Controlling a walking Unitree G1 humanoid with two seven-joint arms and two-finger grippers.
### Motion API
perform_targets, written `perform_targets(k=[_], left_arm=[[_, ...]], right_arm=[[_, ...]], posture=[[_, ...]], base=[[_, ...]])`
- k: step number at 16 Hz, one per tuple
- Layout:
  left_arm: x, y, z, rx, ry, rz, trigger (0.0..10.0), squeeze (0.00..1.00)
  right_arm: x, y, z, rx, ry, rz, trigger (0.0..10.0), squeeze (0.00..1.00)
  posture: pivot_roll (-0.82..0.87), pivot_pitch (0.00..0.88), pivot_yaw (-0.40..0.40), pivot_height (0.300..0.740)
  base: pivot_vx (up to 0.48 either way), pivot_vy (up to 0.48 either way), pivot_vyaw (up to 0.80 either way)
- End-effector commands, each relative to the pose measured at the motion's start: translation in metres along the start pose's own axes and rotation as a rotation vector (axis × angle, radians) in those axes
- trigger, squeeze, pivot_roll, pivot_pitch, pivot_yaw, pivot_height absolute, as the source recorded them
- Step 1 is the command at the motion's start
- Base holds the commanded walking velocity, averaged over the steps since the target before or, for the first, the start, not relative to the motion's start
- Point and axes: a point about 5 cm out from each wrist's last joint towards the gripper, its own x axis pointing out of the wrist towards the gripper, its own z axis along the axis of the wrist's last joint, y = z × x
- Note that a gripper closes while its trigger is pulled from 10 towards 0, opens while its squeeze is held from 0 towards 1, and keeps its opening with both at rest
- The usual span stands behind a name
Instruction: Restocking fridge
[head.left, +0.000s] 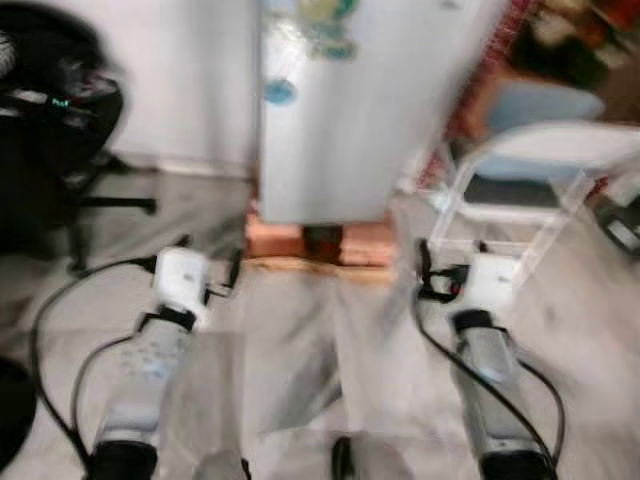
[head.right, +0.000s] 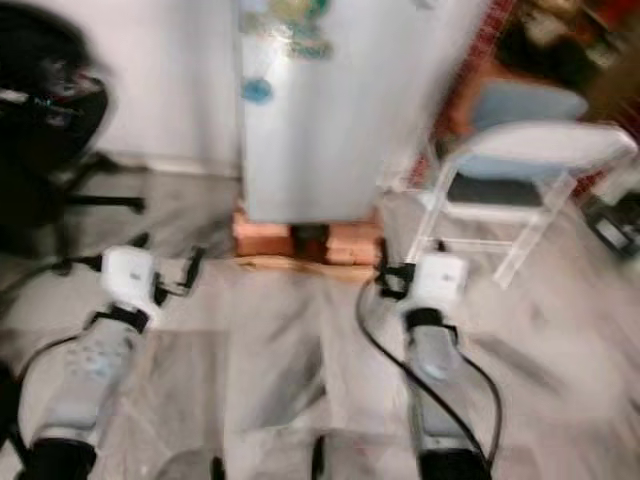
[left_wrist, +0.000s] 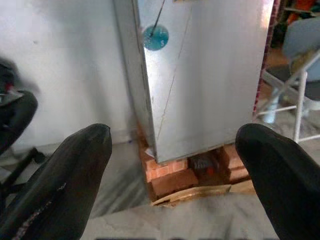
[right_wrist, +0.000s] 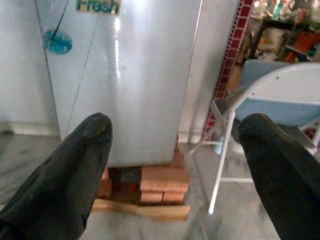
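Note:
A silver fridge stands ahead with its door closed, raised on red bricks and a wooden board. Blue and green stickers mark its door. Both arms reach forward over the grey floor, some way short of the fridge. My left gripper is open and holds nothing, its black fingers spread wide. My right gripper is open too, with nothing between its fingers. The head views are blurred.
A white folding chair stands to the right of the fridge. A black office chair is at the left by the white wall. Shelves with goods sit at the far right. Marble floor lies between me and the fridge.

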Motion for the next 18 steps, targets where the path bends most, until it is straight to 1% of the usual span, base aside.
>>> perform_targets(k=[1,4,8,10,12,13,14,16,17,18], left_arm=[[0.005,-0.008,0.003,-0.005,-0.016,-0.032,10.0,0.0],[0.009,-0.007,0.004,0.006,-0.024,-0.043,10.0,0.0],[0.008,-0.004,0.0,0.003,-0.005,-0.055,10.0,0.0],[0.01,-0.006,0.0,0.005,-0.006,-0.064,10.0,0.0],[0.01,-0.008,-0.005,0.009,0.014,-0.062,10.0,0.0],[0.004,-0.005,-0.011,-0.009,0.039,-0.033,10.0,0.0],[-0.004,-0.002,-0.019,-0.037,0.083,-0.004,10.0,0.0],[-0.025,0.009,-0.038,-0.07,0.169,0.043,10.0,0.0],[-0.031,0.013,-0.041,-0.078,0.185,0.062,10.0,0.0],[-0.033,0.014,-0.042,-0.089,0.191,0.076,10.0,0.0]], right_arm=[[0.003,-0.01,0.005,-0.017,-0.017,-0.028,10.0,0.0],[0.004,-0.008,0.005,-0.02,-0.024,-0.032,10.0,0.0],[0.002,-0.007,0.005,-0.034,-0.033,-0.042,10.0,0.0],[0.004,-0.007,0.005,-0.046,-0.035,-0.039,10.0,0.0],[0.003,-0.008,0.005,-0.054,-0.042,-0.045,10.0,0.0],[-0.002,-0.01,0.003,-0.039,-0.045,-0.056,10.0,0.0],[-0.006,-0.012,0.001,-0.037,-0.041,-0.065,10.0,0.0],[-0.019,-0.022,-0.006,-0.061,-0.022,-0.095,10.0,0.0],[-0.023,-0.027,-0.008,-0.072,-0.016,-0.109,10.0,0.0],[-0.027,-0.033,-0.01,-0.079,-0.008,-0.127,10.0,0.0]], posture=[[0.05,0.096,-0.055,0.74],[0.06,0.094,-0.039,0.74],[0.05,0.105,-0.019,0.74],[0.05,0.107,-0.023,0.74],[0.05,0.095,-0.028,0.74],[0.04,0.071,-0.019,0.74],[0.04,0.059,-0.013,0.74],[0.03,0.047,0.001,0.74],[0.02,0.044,0.008,0.74],[0.03,0.041,0.012,0.74]], base=[[0.281,0.39,-0.8],[0.279,0.39,-0.8],[0.282,0.389,-0.8],[0.264,0.401,-0.8],[0.0,0.0,-0.8],[0.0,0.0,-0.72],[0.0,0.0,0.0],[0.0,0.0,0.0],[0.0,0.0,0.0],[0.0,0.0,0.0]])
